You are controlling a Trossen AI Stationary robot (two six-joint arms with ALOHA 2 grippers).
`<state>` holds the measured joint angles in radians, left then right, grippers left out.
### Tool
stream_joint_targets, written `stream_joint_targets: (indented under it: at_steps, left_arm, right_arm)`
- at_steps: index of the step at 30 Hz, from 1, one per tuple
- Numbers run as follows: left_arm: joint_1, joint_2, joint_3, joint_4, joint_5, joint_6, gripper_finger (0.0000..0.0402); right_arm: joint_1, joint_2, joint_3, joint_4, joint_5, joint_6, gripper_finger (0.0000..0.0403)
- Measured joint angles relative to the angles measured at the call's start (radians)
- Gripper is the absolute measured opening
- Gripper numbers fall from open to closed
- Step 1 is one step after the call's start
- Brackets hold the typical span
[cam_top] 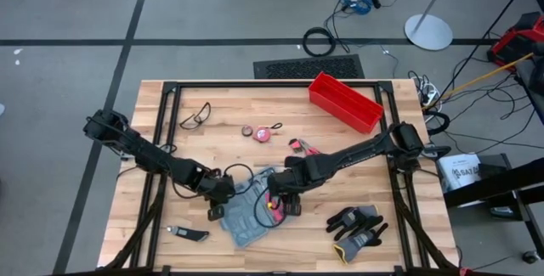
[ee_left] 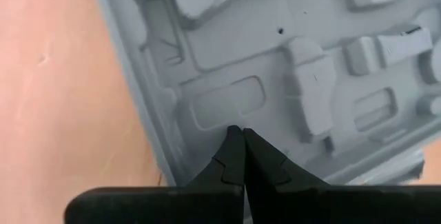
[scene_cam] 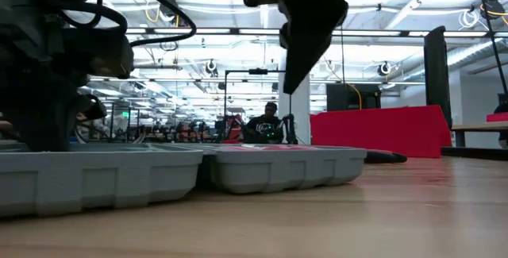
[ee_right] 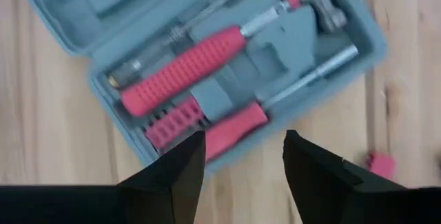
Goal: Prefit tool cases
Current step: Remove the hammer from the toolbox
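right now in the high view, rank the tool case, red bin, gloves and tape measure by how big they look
1. tool case, open flat, partly hidden by both arms
2. red bin
3. gloves
4. tape measure
Case and bin look close.

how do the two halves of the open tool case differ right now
The half under the left gripper has only empty moulded slots; the half under the right gripper holds red-handled tools. The left gripper is shut, fingertips down at its half; the right gripper is open, above its half. Both halves are the same grey-blue plastic tool case, lying open flat on the wooden table.
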<state>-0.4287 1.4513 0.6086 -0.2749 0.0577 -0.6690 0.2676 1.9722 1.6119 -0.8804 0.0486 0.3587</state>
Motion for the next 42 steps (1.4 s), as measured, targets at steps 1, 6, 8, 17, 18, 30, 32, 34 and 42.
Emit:
stream_joint_targets:
  at_steps: [1, 6, 8, 17, 18, 30, 32, 34, 42]
  left_arm:
    - [0.000, 0.000, 0.000, 0.000, -0.009, -0.005, 0.0001]
    - [-0.001, -0.001, 0.001, 0.002, -0.038, -0.046, 0.0001]
    - [-0.002, -0.001, 0.001, 0.004, -0.048, -0.062, 0.0001]
    - [-0.023, -0.001, 0.001, 0.032, -0.076, -0.143, 0.0001]
    - [-0.026, -0.001, 0.001, 0.036, -0.075, -0.158, 0.0001]
    - [-0.079, 0.001, 0.002, 0.075, -0.130, -0.239, 0.0001]
    - [-0.086, 0.002, 0.002, 0.080, -0.144, -0.235, 0.0001]
    - [-0.091, 0.002, 0.002, 0.082, -0.150, -0.234, 0.0001]
    - [-0.091, 0.002, 0.003, 0.087, -0.181, -0.189, 0.0001]
  right_arm:
    - [0.005, 0.006, 0.000, 0.027, 0.002, 0.012, 0.0182]
    - [0.028, 0.081, 0.000, 0.039, -0.034, 0.080, 0.0182]
    - [0.039, 0.104, 0.000, 0.039, -0.062, 0.102, 0.0182]
    - [0.062, 0.134, 0.000, 0.076, -0.131, 0.224, 0.0182]
    - [0.062, 0.135, 0.000, 0.073, -0.144, 0.246, 0.0182]
    - [0.055, 0.214, 0.007, 0.075, -0.165, 0.328, 0.0182]
    - [0.052, 0.235, 0.010, 0.076, -0.169, 0.307, 0.0182]
    - [0.052, 0.253, 0.013, 0.072, -0.163, 0.282, 0.0180]
    - [0.069, 0.270, 0.014, 0.068, -0.038, 0.186, 0.0131]
